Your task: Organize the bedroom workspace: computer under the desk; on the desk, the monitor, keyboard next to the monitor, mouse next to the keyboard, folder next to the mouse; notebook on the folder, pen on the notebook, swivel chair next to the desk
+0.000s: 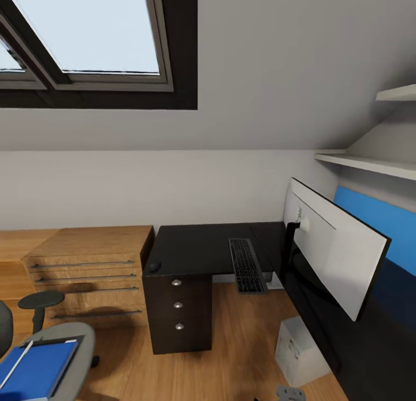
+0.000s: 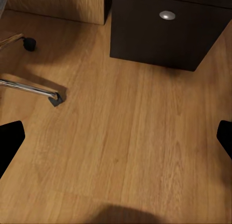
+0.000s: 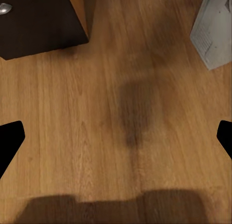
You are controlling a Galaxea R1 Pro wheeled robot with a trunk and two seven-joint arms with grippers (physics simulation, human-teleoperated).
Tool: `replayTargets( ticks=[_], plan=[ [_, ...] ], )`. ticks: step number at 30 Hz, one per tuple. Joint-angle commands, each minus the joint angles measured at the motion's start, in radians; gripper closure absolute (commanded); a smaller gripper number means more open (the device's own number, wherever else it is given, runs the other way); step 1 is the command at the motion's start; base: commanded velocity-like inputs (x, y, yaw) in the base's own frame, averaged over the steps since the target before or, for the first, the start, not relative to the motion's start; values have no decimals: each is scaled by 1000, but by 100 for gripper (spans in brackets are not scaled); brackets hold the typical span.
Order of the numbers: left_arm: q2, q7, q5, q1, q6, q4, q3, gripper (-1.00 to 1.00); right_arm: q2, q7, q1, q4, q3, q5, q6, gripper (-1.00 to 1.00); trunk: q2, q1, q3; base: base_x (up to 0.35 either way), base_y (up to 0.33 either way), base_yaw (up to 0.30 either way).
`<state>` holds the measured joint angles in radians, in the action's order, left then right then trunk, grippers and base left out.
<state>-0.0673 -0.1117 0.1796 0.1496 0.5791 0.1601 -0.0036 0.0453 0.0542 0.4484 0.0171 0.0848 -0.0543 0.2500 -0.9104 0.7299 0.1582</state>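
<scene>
The desk (image 1: 196, 245) carries monitor (image 1: 338, 256), keyboard (image 1: 247, 265) and mouse (image 1: 153, 267). The blue folder (image 1: 36, 369) lies on the swivel chair (image 1: 78, 338) at the robot's left — nearer the left hand (image 2: 116, 137). Both hands — right hand (image 3: 116, 137) too — hang wide open and empty over the floor.

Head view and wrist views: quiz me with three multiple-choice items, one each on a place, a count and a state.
1. Where does the folder lie?
A. on the swivel chair
B. on the desk
C. on the floor

2. How many round knobs show on the drawer unit in the head view?
A. one
B. three
C. five

3. How do the left gripper fingers stand?
A. shut on the pen
B. shut, empty
C. wide apart over bare floor

Answers: 1 A, blue cover rests on the seat. 2 B, three silver knobs, stacked. 3 C, tips at opposite edges.
</scene>
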Motion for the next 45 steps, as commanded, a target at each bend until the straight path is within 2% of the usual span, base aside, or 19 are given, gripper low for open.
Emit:
replayTargets(
  ticks=[1, 10, 25, 45],
  plan=[
    [0, -3, 2, 1, 2, -1, -1, -100, 0, 5, 1, 2, 8, -5, 5, -100, 6, -4, -2, 0, 0, 0],
    [0, -2, 4, 1, -3, -1, -1, -100, 6, 5, 1, 0, 12, -3, 8, -100, 69, -38, -30, 0, 0, 0],
    [0, 7, 3, 0, 6, -1, -2, -100, 24, 26, 1, 1, 15, 0, 10, -100, 69, -38, -30, 0, 0, 0],
    [0, 5, 4, 1, 3, -1, 1, -100, 26, 30, 1, 1, 16, 0, 11, -100, 69, -38, -30, 0, 0, 0]
  ],
)
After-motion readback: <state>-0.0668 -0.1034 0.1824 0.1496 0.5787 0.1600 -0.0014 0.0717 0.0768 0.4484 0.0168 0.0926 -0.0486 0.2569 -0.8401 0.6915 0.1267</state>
